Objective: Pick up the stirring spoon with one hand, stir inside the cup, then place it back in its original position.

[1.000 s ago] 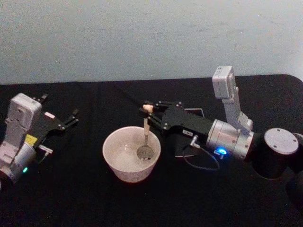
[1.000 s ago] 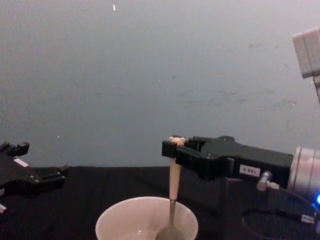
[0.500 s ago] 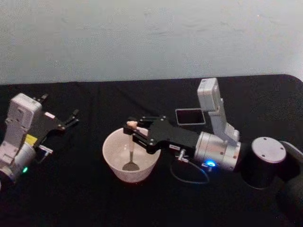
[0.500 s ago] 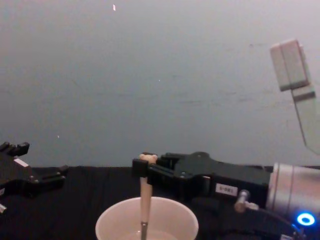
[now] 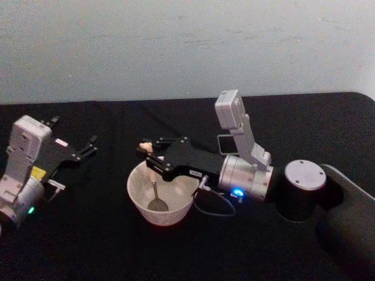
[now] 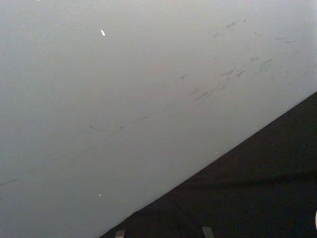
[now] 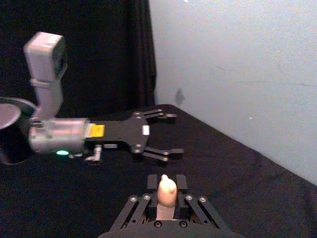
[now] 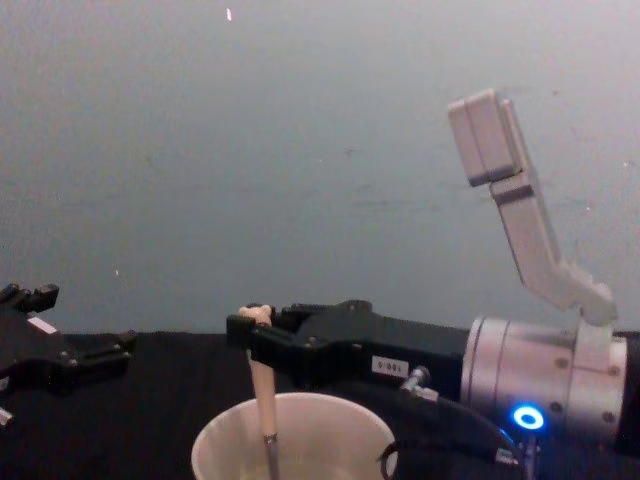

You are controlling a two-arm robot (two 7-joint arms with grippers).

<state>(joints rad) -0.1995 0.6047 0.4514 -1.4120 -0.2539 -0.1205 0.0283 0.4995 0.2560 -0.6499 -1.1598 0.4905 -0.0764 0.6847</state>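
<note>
- Right gripper (image 5: 147,147) clamped on the stirring spoon (image 5: 154,190) handle, over the left side of the cup (image 5: 133,196).
- Spoon near upright, its bowl down inside the cup.
- Left gripper (image 5: 74,130) parked at the left of the table (image 5: 88,234), fingers spread.

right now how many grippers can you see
2. The right gripper is over the cup, shut on the spoon, whose bowl is inside the cup. The left gripper is open at the table's left, away from the cup.

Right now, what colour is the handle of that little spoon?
Cream-beige; the spoon shows best in the chest view.
</note>
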